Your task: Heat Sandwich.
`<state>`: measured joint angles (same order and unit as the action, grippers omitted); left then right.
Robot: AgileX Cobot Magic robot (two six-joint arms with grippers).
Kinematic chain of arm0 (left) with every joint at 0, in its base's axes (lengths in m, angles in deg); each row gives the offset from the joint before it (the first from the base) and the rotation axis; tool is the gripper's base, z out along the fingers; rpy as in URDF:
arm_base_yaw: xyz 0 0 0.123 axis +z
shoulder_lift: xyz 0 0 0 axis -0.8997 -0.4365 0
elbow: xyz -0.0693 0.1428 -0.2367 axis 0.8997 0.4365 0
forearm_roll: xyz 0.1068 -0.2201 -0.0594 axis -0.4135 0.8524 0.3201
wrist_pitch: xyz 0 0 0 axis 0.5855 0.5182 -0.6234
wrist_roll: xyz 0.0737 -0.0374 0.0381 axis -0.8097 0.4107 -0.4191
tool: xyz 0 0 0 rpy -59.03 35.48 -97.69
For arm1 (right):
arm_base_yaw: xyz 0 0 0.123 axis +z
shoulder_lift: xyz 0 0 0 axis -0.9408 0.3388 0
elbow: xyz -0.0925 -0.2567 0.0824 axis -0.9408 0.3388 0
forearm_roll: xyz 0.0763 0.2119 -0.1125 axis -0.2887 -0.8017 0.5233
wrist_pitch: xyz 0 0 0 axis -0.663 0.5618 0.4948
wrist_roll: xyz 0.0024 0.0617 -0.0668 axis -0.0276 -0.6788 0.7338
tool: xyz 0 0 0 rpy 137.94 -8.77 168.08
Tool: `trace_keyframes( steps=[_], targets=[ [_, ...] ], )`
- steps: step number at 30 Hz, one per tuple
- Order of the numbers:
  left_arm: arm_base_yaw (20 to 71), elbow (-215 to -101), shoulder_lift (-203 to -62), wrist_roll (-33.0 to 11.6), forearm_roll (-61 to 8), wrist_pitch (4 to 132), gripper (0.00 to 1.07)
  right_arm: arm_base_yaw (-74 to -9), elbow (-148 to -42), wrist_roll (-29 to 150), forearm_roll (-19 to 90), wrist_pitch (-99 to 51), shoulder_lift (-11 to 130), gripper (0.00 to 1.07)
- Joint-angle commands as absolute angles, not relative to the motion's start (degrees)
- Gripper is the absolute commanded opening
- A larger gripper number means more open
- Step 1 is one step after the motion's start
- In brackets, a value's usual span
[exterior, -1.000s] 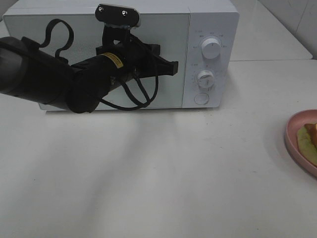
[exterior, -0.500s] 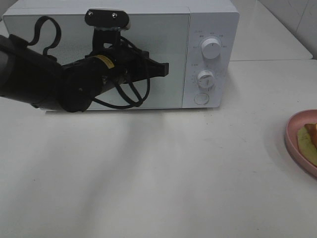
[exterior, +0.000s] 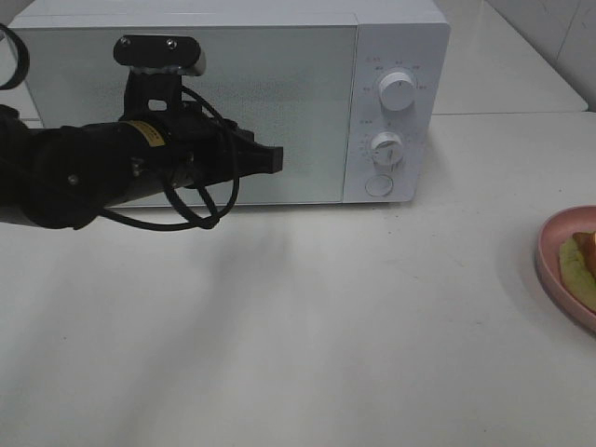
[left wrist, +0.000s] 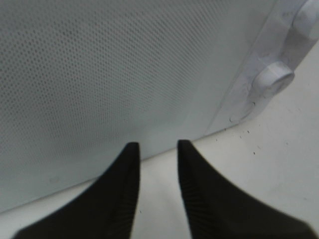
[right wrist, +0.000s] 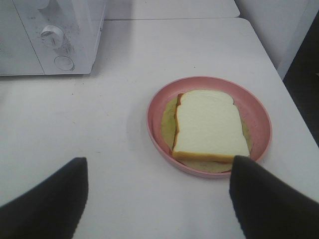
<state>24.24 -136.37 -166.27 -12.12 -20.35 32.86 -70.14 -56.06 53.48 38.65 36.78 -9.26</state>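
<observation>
Sandwich [right wrist: 210, 127] lies flat in a round pink plate [right wrist: 157, 132] on the white table [right wrist: 99, 139], well apart from the white microwave [exterior: 400, 37] that stands at the back. From the right wrist camera it shows as a pale bread slice with a brown crust edge, a yellow-green layer peeking out beneath it. Its long axis runs from the domed end of the slice, which points toward the far side of the plate, to the squared end nearest the camera. In the high view only a sliver of the plate [exterior: 559, 270] and the sandwich [exterior: 579, 261] shows at the right edge of the table [exterior: 326, 326].

Writing is scarce. Small markings ring the two white knobs [exterior: 397, 90] on the microwave's control panel, too fine to read, and a round button [exterior: 377, 185] sits below them. A yellow label [exterior: 142, 133] on the left arm carries print I cannot make out.

The left hand [exterior: 270, 160] hovers in front of the microwave's speckled door [left wrist: 114, 69], which is closed; its two dark fingers [left wrist: 122, 191] stand slightly apart with nothing between them, tips close to the door's lower edge without touching it. The right hand [right wrist: 157, 191] hangs above the table just in front of the plate, fingers [right wrist: 47, 204] spread wide and empty.
</observation>
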Motion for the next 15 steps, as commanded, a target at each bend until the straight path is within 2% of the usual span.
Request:
trace_keyframes(
  steps=[1,2,3,5,8,15],
  targets=[
    [24.01,-135.56,-163.64,-11.09,-19.66,38.88,0.75,-70.25,-56.06,53.77,38.71,36.49,-10.92,0.75],
    [24.01,-135.56,-162.61,-10.51,-19.66,42.43,0.99,-70.25,-56.06,53.77,38.71,36.49,-10.92,0.75],
    [24.01,-135.56,-161.97,-10.63,-19.78,44.43,1.01,-70.25,-56.06,53.77,38.71,36.49,-10.92,0.75],
    [24.01,-135.56,-161.40,-11.03,-20.24,46.44,1.00,-70.25,-56.06,53.77,38.71,36.49,-10.92,0.75],
    [24.01,-135.56,-158.88,-13.44,-22.19,58.24,0.99,-70.25,-56.06,53.77,38.71,36.49,-10.92,0.75],
    [24.93,-135.56,-156.25,-13.26,-24.59,74.34,0.99,-70.25,-56.06,53.77,38.71,36.49,-10.92,0.75]
  ],
)
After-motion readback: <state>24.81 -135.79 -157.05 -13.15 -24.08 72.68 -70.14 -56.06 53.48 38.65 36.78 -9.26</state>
